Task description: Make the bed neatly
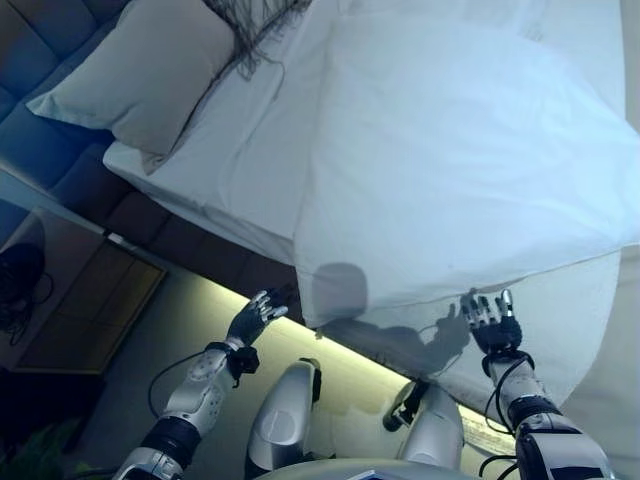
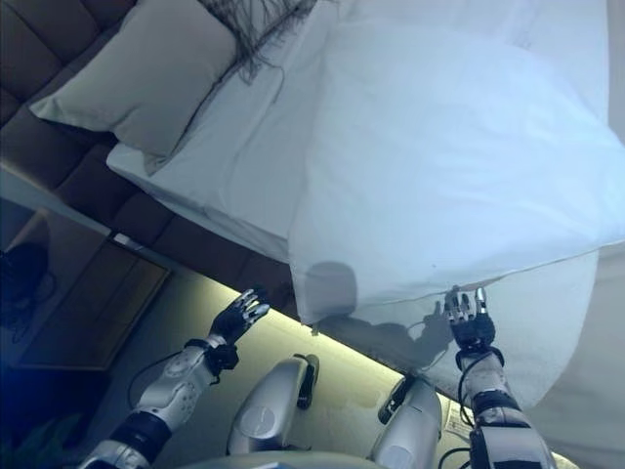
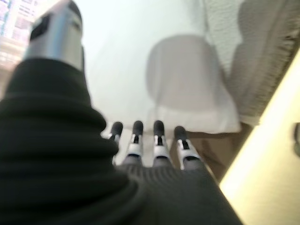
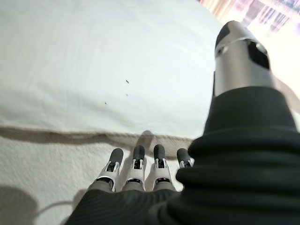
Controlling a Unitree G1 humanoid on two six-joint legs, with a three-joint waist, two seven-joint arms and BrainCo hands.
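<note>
A white duvet (image 1: 460, 160) lies over the bed, its near edge lying mostly short of the mattress side. A pale pillow (image 1: 140, 70) rests at the head of the bed, far left, on the white sheet (image 1: 240, 150). My left hand (image 1: 255, 318) hovers open below the duvet's near left corner, fingers straight, apart from the cloth. My right hand (image 1: 492, 322) is open too, fingers straight, just under the duvet's edge over the textured mattress cover (image 4: 42, 164). Neither hand holds anything.
A dark padded headboard (image 1: 40, 140) runs along the far left. A wooden bedside table (image 1: 85, 305) stands at the left. A lit strip (image 1: 380, 360) glows along the bed base. Dark strands (image 1: 255, 30) lie on the sheet by the pillow.
</note>
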